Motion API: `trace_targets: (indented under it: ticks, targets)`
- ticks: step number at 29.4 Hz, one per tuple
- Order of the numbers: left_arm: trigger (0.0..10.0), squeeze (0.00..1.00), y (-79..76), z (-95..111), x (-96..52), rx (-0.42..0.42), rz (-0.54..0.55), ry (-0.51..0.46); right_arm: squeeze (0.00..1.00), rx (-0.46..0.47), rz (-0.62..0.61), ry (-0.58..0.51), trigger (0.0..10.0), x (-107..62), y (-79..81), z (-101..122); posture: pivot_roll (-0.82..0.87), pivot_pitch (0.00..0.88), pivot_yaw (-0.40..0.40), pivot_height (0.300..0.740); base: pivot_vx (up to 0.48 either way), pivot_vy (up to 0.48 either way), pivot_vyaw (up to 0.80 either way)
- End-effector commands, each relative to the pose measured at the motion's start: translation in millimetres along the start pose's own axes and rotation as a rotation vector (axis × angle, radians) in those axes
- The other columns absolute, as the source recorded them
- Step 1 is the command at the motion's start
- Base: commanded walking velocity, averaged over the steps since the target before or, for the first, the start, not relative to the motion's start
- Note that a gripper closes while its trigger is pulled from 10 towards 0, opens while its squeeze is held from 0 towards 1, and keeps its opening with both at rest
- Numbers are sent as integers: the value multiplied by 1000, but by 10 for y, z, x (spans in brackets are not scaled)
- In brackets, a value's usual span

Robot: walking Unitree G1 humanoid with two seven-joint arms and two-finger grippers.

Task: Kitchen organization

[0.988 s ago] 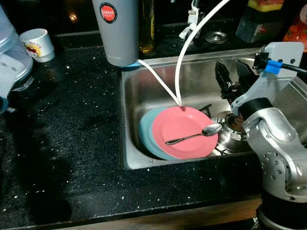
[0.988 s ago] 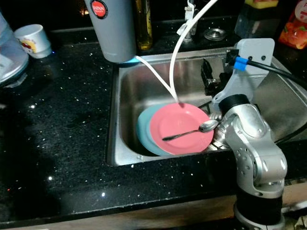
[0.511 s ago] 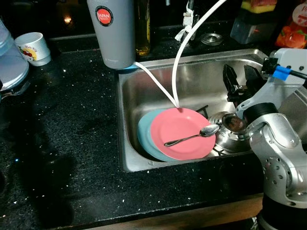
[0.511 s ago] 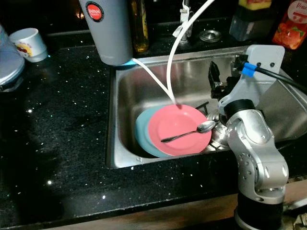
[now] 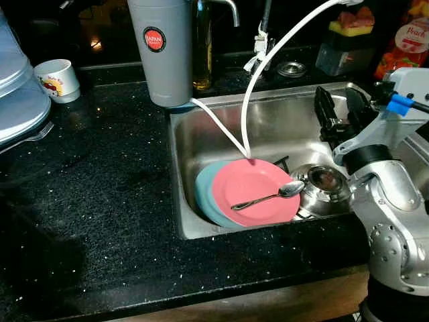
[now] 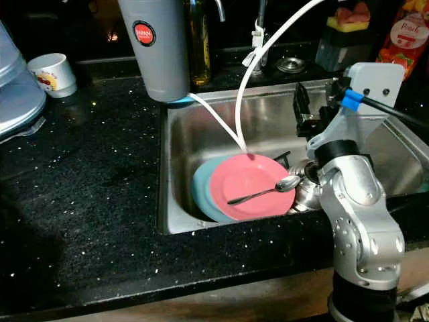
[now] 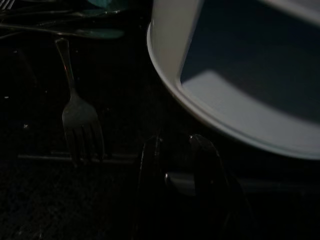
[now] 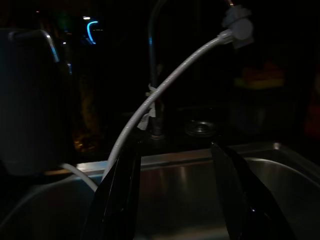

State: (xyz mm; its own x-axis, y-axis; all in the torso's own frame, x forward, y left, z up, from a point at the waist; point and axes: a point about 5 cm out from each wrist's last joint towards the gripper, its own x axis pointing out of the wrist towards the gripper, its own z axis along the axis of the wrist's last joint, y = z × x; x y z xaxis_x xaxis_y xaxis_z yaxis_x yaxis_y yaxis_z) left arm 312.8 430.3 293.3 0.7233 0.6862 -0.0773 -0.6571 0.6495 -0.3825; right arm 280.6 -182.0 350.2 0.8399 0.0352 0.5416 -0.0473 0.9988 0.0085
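A pink plate [image 5: 258, 191] lies on a teal plate [image 5: 203, 194] in the steel sink [image 5: 281, 121]. A spoon [image 5: 268, 196] rests across the pink plate, its bowl toward a steel pot [image 5: 325, 184] on the right. My right gripper [image 5: 335, 95] hovers open above the sink's right side, beyond the pot, holding nothing; its wrist view looks past the right gripper [image 8: 175, 147] toward the tap and a white hose [image 8: 165, 90]. My left gripper [image 7: 175, 145] sits low over the dark counter, near a fork [image 7: 77, 115] and a white container [image 7: 210, 95].
A grey flask [image 5: 161, 50] and an oil bottle [image 5: 204, 40] stand at the sink's back left corner. The white hose [image 5: 249, 100] drops onto the plates. A white cup [image 5: 57, 70] and a pale lidded container [image 5: 17, 94] sit far left on the black counter [image 5: 100, 201].
The head camera has shifted a little. My right gripper has drifted slightly right, away from the plates. Plates, spoon and pot lie as before.
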Motion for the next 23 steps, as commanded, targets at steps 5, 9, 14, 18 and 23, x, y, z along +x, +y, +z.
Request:
trace_targets:
  ticks: [5,9,14,18,23]
  targets:
    - [10000,0,-413,-86,-26,171,-252,-45,0,-13,7,-20,10000,-53,8,36,-24,189,69,740,0,0,0]
    - [10000,0,-813,20,-122,218,-451,-181,0,-17,-2,-28,10000,-69,2,41,-29,172,78,740,0,0,0]
    - [10000,0,-1235,40,-288,242,-645,-294,0,-17,-16,-35,10000,-84,1,31,-28,160,82,740,0,0,0]
    - [10000,0,-1653,-83,-544,159,-859,-319,0,-21,-35,-31,10000,-99,46,-41,-23,129,85,740,0,0,0]
    - [10000,0,-1970,-184,-905,19,-1078,-312,0,-14,-63,-27,10000,-121,93,-113,-18,104,84,740,0,0,0]
